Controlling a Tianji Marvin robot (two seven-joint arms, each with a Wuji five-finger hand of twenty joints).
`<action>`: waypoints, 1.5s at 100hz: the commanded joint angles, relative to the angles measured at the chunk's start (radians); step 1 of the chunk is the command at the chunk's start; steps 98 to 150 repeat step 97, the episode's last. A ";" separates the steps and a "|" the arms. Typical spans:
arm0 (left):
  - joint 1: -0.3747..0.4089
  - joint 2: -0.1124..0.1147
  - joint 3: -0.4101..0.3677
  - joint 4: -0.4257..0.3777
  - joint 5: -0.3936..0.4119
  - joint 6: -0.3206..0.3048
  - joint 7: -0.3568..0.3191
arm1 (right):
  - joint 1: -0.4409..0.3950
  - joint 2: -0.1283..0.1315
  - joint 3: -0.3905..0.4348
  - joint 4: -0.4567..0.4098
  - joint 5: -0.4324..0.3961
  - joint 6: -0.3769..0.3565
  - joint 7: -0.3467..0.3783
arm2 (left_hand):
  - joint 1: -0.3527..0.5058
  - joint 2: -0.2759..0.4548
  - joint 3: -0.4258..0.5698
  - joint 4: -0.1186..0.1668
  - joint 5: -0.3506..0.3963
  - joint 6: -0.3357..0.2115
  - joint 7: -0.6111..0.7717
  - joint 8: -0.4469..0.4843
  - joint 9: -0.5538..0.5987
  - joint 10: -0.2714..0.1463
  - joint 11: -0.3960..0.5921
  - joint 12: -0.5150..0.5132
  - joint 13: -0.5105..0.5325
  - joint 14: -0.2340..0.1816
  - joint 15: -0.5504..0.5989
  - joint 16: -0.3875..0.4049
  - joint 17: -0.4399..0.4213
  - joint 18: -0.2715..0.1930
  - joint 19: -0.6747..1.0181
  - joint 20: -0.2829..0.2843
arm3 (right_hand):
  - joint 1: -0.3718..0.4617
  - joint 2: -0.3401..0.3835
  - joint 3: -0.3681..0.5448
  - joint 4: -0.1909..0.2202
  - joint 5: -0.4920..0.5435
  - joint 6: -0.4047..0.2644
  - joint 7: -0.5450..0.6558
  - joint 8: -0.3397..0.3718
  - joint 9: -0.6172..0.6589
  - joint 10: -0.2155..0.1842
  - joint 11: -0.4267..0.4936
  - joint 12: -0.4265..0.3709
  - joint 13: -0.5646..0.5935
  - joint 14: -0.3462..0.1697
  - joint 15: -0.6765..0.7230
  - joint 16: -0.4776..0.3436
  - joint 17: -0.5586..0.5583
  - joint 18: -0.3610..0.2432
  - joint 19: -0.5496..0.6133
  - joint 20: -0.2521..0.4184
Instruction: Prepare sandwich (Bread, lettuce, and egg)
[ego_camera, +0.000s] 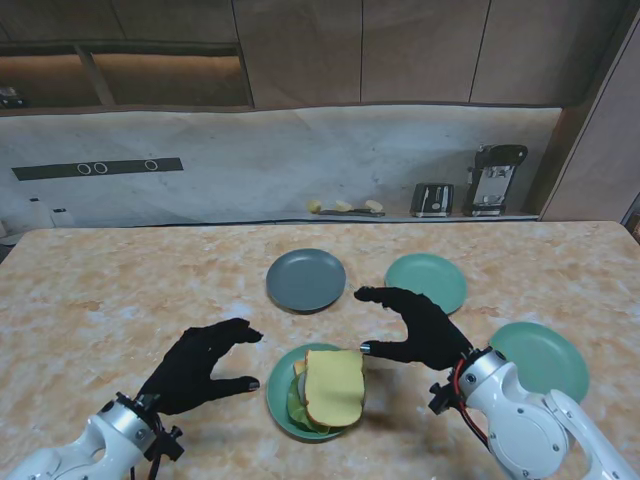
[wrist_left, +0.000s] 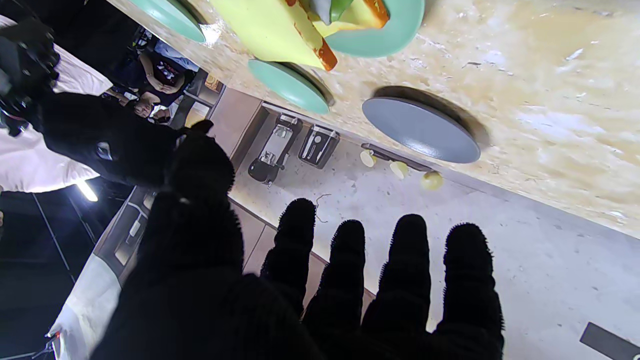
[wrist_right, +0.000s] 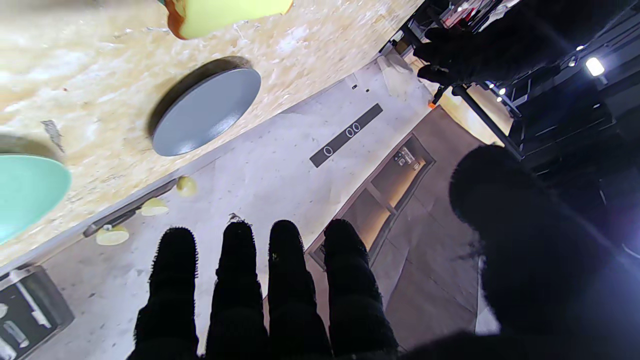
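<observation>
Centrally, sandwich (ego_camera: 330, 388): stacked on green plate (ego_camera: 278, 402) nearest me, top bread slice skewed, overhanging the rim. Left hand (ego_camera: 205, 365) and right hand (ego_camera: 415, 325) flank it, fingers spread, holding nothing. Risk: a nudge could slide the slice off. Open tabletop left; three bare plates farther off and right.

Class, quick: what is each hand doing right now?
Left hand: open, holding nothing.
Right hand: open, holding nothing, beside the yellow bread-topped sandwich.

Mottled stone-look table (ego_camera: 120, 290), matt grey plate (ego_camera: 306, 279), fuzzy black cloth left robot hand (ego_camera: 200, 366)
</observation>
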 joint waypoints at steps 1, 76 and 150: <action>0.000 -0.006 0.005 0.003 -0.009 0.007 -0.007 | -0.045 -0.006 0.000 -0.003 -0.016 -0.008 -0.007 | -0.003 0.035 -0.008 -0.004 -0.005 0.006 -0.017 -0.010 0.001 0.008 -0.002 -0.010 0.003 0.002 -0.004 -0.013 -0.001 -0.005 -0.001 -0.029 | -0.032 0.010 -0.018 0.025 0.005 0.008 0.000 -0.011 -0.022 0.004 -0.013 -0.017 -0.007 -0.004 -0.018 -0.023 -0.019 -0.003 -0.015 -0.017; -0.013 -0.009 0.030 0.041 -0.033 0.011 0.007 | -0.193 -0.023 0.029 -0.027 -0.098 0.024 -0.127 | 0.005 0.036 -0.007 -0.005 0.005 0.008 -0.006 -0.010 0.012 0.007 0.011 -0.001 0.010 0.003 0.013 -0.012 -0.002 -0.001 0.014 -0.040 | -0.022 0.016 -0.016 0.029 0.034 0.031 0.007 -0.008 -0.010 0.009 0.003 -0.009 -0.007 -0.004 -0.014 -0.022 -0.040 0.003 -0.022 -0.025; -0.023 -0.007 0.034 0.046 -0.034 0.012 0.001 | -0.187 -0.023 0.029 -0.024 -0.089 0.033 -0.119 | 0.004 0.037 -0.008 -0.004 0.003 0.003 -0.006 -0.010 0.014 0.004 0.010 0.001 0.008 0.001 0.011 -0.011 -0.009 0.001 0.014 -0.042 | -0.024 0.024 -0.019 0.029 0.034 0.031 0.003 -0.010 -0.005 0.007 0.006 -0.008 -0.008 -0.007 -0.013 -0.022 -0.048 0.005 -0.026 -0.026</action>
